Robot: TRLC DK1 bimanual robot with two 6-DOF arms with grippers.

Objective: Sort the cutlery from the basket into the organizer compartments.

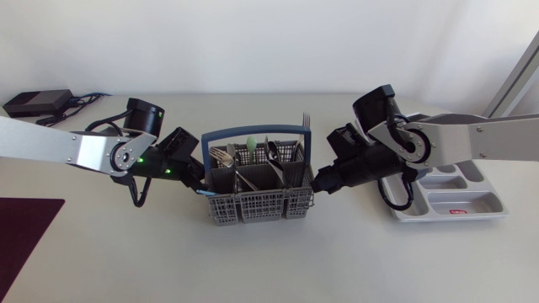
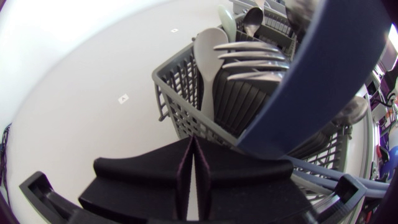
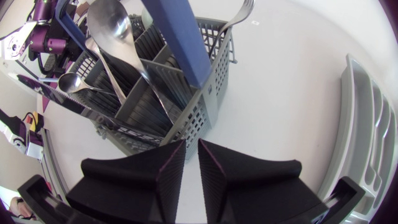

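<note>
The grey cutlery basket (image 1: 221,209) with a blue handle (image 1: 253,131) stands mid-table, holding spoons and forks (image 1: 306,123). My left gripper (image 1: 202,187) sits at the basket's left wall; in the left wrist view its fingers (image 2: 177,174) are pressed together, shut on nothing, just short of the basket (image 2: 177,106). My right gripper (image 1: 318,182) is at the basket's right wall. Its fingers (image 3: 168,171) stand a narrow gap apart, tips close to the basket's lower corner (image 3: 205,106), with nothing between them. A large spoon (image 3: 109,25) and a fork (image 3: 239,15) stick up inside. The grey organizer (image 1: 493,210) lies at the right.
The organizer (image 3: 367,124) lies beside my right gripper, with a small red-marked item (image 1: 457,211) in its front compartment. A dark maroon mat (image 1: 25,231) covers the front left corner. A black box (image 1: 38,103) with cables sits at the back left.
</note>
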